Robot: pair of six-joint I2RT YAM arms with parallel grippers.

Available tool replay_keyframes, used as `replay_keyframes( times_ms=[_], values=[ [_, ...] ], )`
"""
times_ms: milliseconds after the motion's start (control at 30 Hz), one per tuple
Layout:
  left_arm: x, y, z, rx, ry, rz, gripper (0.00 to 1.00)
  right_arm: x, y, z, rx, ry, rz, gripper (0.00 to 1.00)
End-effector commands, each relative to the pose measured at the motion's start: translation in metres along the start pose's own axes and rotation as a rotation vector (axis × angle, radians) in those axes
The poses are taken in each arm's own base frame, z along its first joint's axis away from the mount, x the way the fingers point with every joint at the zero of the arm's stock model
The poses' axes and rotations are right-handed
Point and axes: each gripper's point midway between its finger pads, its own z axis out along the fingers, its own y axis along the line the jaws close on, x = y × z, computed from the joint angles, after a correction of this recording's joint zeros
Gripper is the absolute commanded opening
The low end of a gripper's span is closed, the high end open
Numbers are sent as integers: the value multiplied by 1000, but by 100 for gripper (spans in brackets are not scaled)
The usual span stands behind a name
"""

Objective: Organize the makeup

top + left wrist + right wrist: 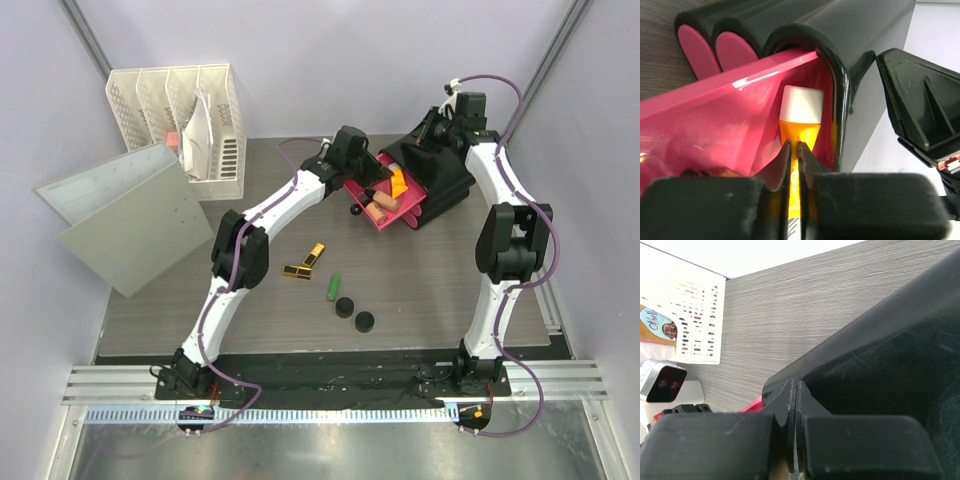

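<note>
Item in work: orange tube (800, 131). Glossy orange body, flat-sided white cap (801, 102) at the far end.

Clamped at the body between the closed fingers of the left gripper (795, 150), cap end pointing away from the wrist. Located inside the open pink drawer (715, 115) of the black organizer box (850, 35), with the cap close to the mouth of the box and against the drawer's right-hand side as seen from the left wrist. Contact with the drawer floor: cannot tell.

Seen from above: tilted over the drawer, just beside a beige foundation bottle (380, 205) lying in the same drawer.

Right gripper (795, 386): fingers pressed together, nothing visible between them, tips at the top edge of the box.

Loose on the table (200, 310), well apart from both grippers:
- upper lipstick (315, 255) and lower lipstick (297, 271), gold and black, just beside each other;
- green stick (333, 288), near the lipsticks, toward the arm bases;
- first black disc (345, 307) and second black disc (366, 321), round, just beside the green stick.
</note>
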Motion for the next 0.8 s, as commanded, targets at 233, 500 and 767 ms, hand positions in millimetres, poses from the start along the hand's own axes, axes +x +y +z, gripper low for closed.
replay_keyframes(
  times_ms=[233, 500, 767],
  values=[
    [-13, -69, -39, 208, -7, 31, 52, 95, -65, 8, 213, 281, 124, 1],
    [-38, -84, -101, 228, -54, 110, 39, 95, -65, 7, 216, 281, 118, 1],
    [-40, -25, -156, -6, -80, 329, 0, 96, -66, 9, 217, 282, 122, 1]
  ],
)
